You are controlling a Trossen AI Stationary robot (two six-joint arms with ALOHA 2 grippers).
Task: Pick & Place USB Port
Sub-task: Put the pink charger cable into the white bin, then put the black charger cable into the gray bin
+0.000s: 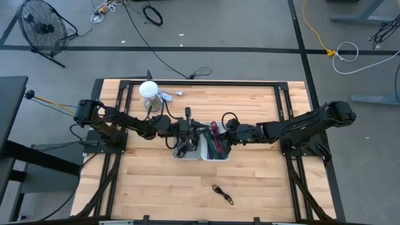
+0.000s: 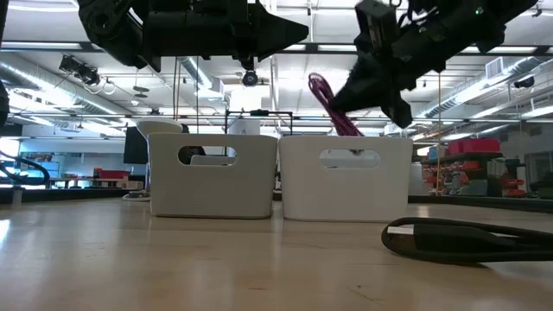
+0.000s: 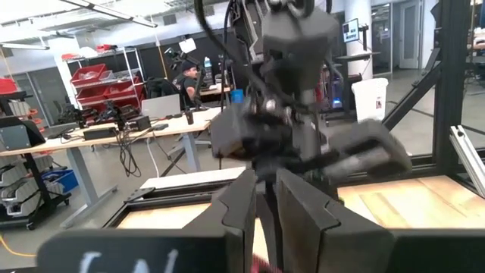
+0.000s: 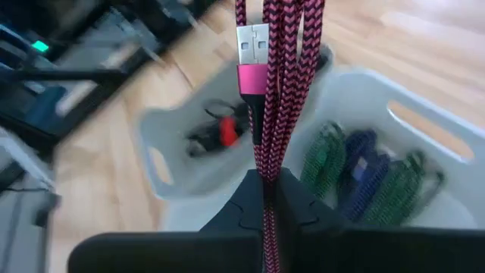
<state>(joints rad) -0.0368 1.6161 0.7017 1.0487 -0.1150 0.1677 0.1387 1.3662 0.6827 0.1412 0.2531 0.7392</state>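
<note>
Two white bins stand side by side mid-table: the left bin (image 1: 185, 149) holds dark cables, the right bin (image 1: 215, 151) holds green and blue ones. My right gripper (image 1: 224, 133) is above the right bin's far rim, shut on a magenta braided USB cable (image 4: 282, 83). My left gripper (image 1: 200, 128) is slightly open and empty, high above the left bin's far side, with its tip (image 2: 301, 34) pointing toward the right gripper. A loose black cable (image 1: 222, 194) lies on the table near the front edge. My right gripper pinches a bundle of several magenta cable strands (image 4: 270, 168) between its two fingers. The strands run on past the fingertips, with the silver USB plug (image 4: 252, 45) lying alongside them. In the low view the fingers slant down. The cable (image 2: 333, 108) hangs over the right bin, its lower part behind the rim.
A white round container (image 1: 149, 92) and a small item beside it (image 1: 170, 95) sit at the table's far left. The black cable shows close in the low view (image 2: 467, 238). Bare wood lies in front of the bins and to either side.
</note>
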